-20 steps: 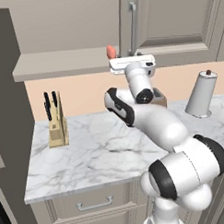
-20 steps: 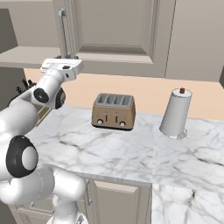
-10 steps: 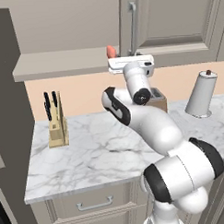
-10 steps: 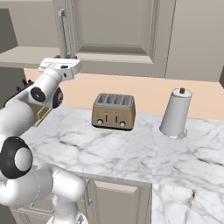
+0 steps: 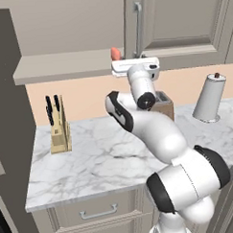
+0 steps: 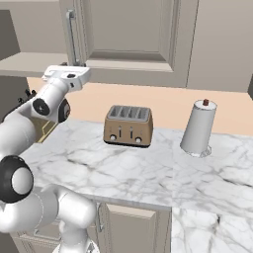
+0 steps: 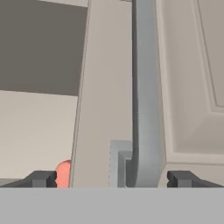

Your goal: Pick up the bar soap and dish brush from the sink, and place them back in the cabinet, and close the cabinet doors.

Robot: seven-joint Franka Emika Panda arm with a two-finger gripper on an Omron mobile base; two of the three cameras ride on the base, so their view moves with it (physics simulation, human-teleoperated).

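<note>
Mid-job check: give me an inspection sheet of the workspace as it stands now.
Surface: marble counter, nothing spilled.
Job's things: soap on the cabinet shelf; right door shut, silver handle.
Clutter: toaster, paper towel roll, knife block.
Gripper: gripper open, fingertips either side of the door's edge and handle, gripping nothing.
Cables: nothing seen.
Surroundings: drawers below, peach wall.
</note>
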